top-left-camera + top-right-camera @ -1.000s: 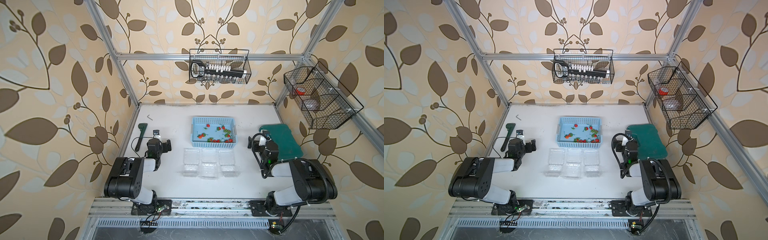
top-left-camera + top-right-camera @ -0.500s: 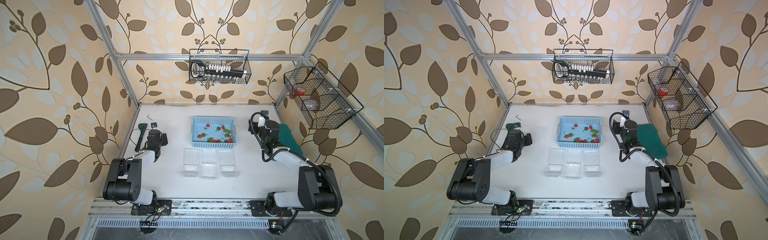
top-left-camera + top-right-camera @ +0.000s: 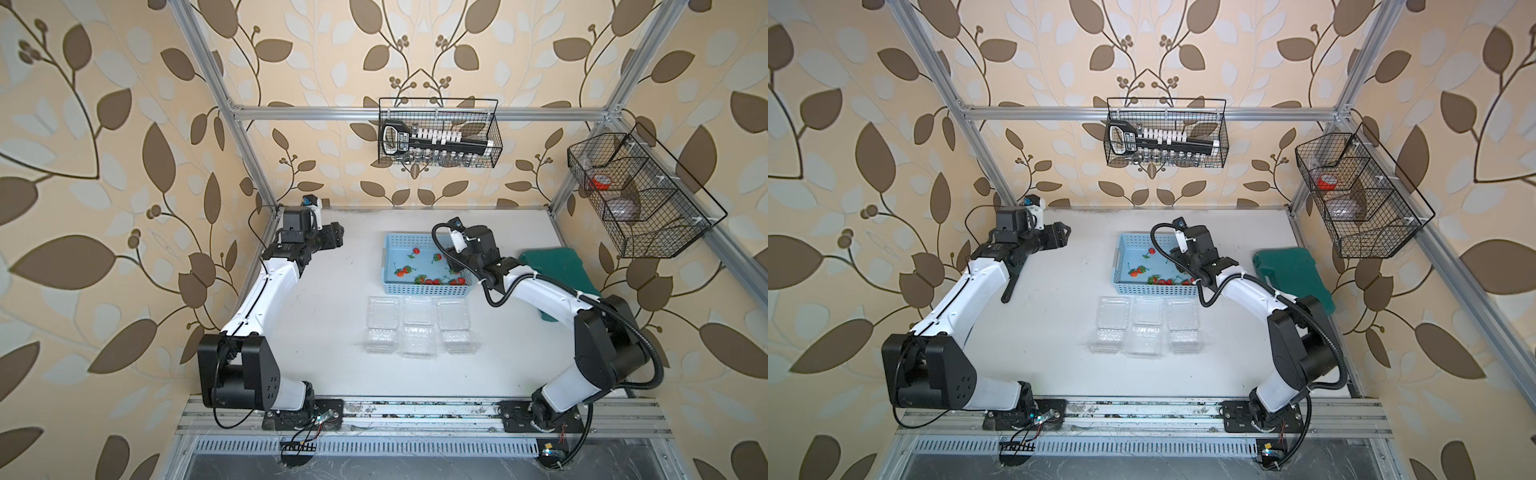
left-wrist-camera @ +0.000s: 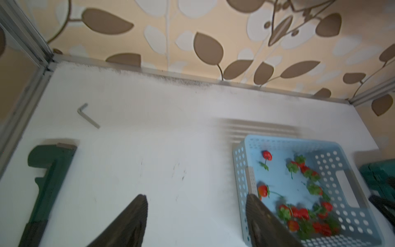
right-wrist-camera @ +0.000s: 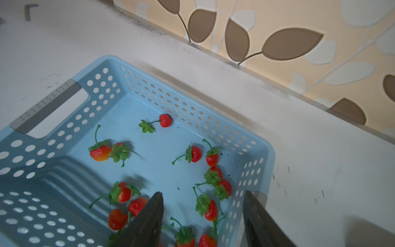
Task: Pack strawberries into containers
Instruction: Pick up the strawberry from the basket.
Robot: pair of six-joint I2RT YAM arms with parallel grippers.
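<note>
**Both grippers spread, berries in the blue basket**

On my right wrist feed the right gripper has its jaws spread wide with nothing pinched between them. One finger hangs over the floor of the blue basket. The other finger is past the basket's right-hand wall, over bare table. I can't tell whether either tip touches anything.

The strawberries are all in that basket, about a dozen of them. Most are bunched along its right end and near side, and one lies alone by the far wall.

The left gripper is also spread and holds nothing. It hovers above the white table, well to the left of the basket and pointing towards it. That feed is blurred, so I get little detail from it.

In both top views the three containers sit in a row just beside the basket's near side. All three lie open, lids flat, apart from both grippers.

Further left of the basket are a small hex key and a green pipe wrench. A green case lies to its right, partly under my right arm. Beyond the basket, a black wire basket hangs on the back wall. Another wire basket hangs on the right wall.
</note>
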